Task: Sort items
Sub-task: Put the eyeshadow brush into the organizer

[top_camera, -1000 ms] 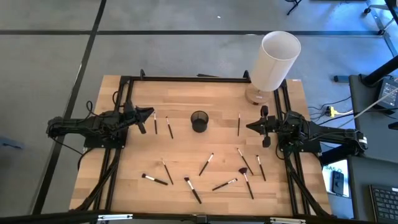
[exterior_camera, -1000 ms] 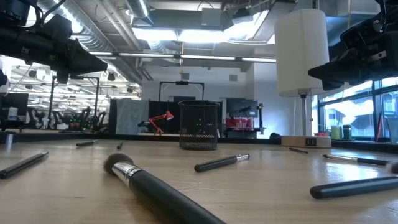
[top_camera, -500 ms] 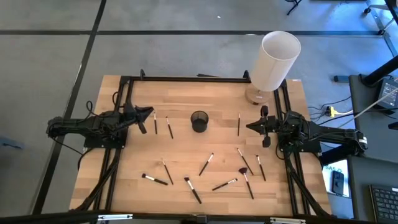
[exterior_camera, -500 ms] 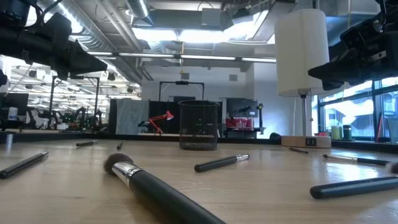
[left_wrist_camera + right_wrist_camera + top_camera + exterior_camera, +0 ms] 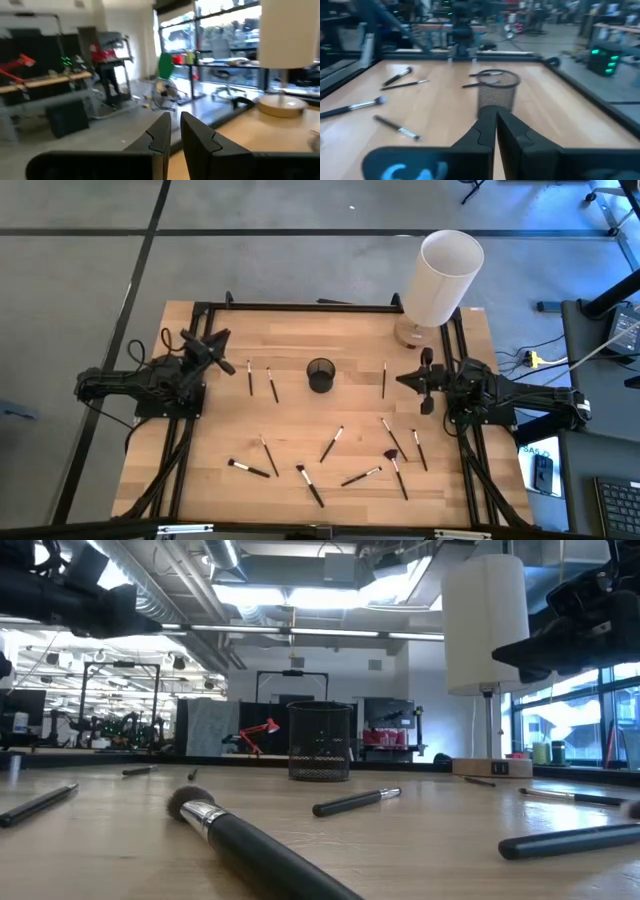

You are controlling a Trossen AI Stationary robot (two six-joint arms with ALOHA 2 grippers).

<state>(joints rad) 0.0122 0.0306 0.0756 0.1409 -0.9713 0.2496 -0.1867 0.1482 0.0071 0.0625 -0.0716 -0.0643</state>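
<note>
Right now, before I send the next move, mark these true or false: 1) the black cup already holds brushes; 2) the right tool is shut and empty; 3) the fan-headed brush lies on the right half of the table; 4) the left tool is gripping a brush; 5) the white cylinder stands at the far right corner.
1) False. The black cup shows no brushes in it; the brushes lie scattered on the table.
2) True. The right tool is shut with nothing between its fingers.
3) True. The fan-headed brush lies near the right arm.
4) False. The left tool holds nothing.
5) True. The white cylinder stands there.
</note>
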